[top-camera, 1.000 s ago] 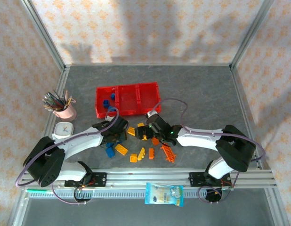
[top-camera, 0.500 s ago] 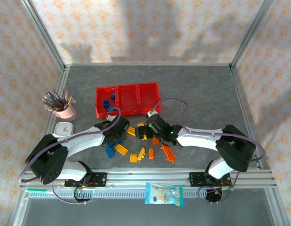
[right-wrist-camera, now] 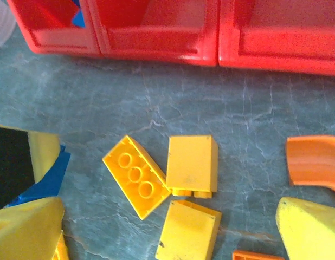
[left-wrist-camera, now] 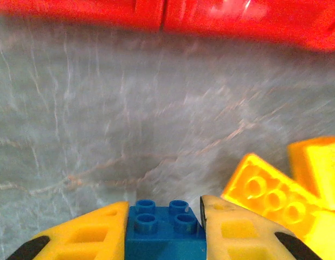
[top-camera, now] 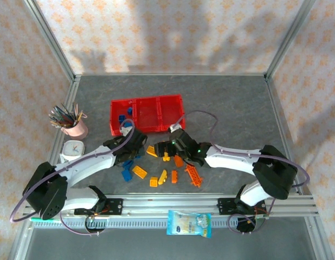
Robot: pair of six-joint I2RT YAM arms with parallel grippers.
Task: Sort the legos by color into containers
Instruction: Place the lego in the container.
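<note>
Clamping a blue brick (left-wrist-camera: 163,235), the left pincer (left-wrist-camera: 165,208) has the pick-up in hand, low over the surface (left-wrist-camera: 102,135); the right pincer (right-wrist-camera: 167,208) hangs wide above yellow bricks (right-wrist-camera: 192,162). Next, likely: lift and carry it to the left bin (top-camera: 122,101) beyond, where blues (top-camera: 128,111) lie

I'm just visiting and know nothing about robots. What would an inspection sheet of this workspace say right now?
Surface: grey marbled table, no spills seen.
Job's things: red tray of three bins, blue bricks in its left bin; yellow, orange and blue loose bricks lie in front of it.
Clutter: pink pen cup, small white clock, plastic packet on the front rail.
Grippers: left gripper, fingers shut on a blue brick; right gripper, fingers open above yellow bricks.
Cables: lilac cables loop along both arms.
Surroundings: patterned walls, metal frame.
</note>
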